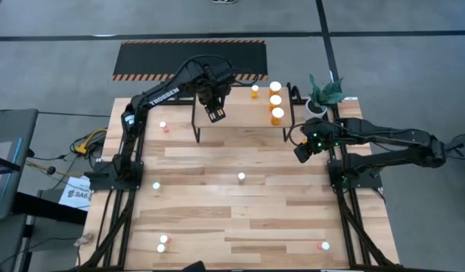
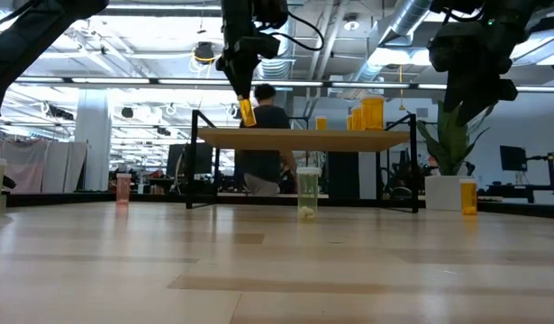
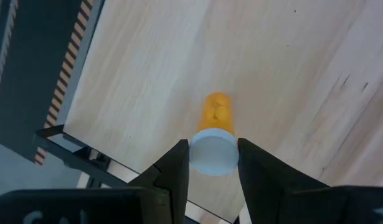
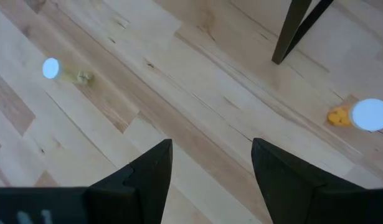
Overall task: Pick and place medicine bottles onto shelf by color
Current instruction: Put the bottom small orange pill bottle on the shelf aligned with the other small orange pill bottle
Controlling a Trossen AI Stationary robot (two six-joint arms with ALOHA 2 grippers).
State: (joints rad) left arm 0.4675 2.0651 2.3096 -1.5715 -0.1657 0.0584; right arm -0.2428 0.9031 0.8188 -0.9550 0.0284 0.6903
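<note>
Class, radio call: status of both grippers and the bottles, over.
Left gripper holds orange bottle above shelf. Right gripper open, empty, beside shelf. Nothing blocking.

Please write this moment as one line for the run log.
left gripper: shut on orange bottle, above shelf | right gripper: open, empty, above table right of shelf | shelf: four orange bottles, right end

The left arm (image 1: pixel 160 97) carries the white brand word "TROSSEN" along its dark upper link.

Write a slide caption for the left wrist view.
Left pincer holding an orange bottle by its white cap above the shelf.
</note>
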